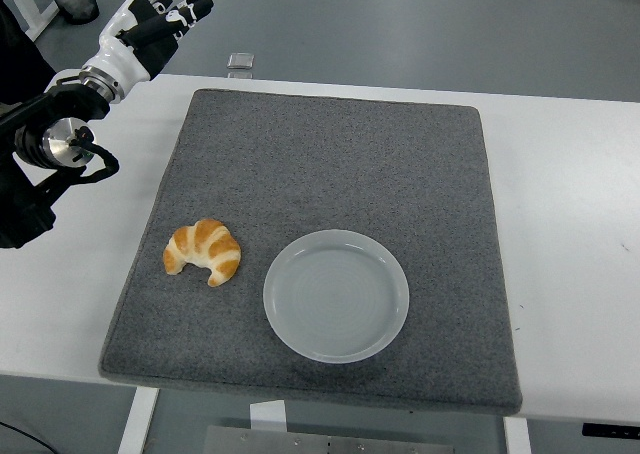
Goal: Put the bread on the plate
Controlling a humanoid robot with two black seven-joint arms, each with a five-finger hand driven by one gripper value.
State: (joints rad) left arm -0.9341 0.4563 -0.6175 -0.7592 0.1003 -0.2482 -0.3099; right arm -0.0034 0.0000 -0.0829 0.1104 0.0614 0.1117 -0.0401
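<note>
While the left hand (155, 19) hovers empty, fingers spread, at eleven o'clock, the golden crescent-shaped bread (204, 251) lies at nine o'clock beside the round translucent plate (336, 295); probably light and crushable, best pinched gently across its thick middle.

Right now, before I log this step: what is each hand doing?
Left hand: open, fingers spread, holding nothing, raised past the table's far left corner.
Right hand: not in view.
</note>
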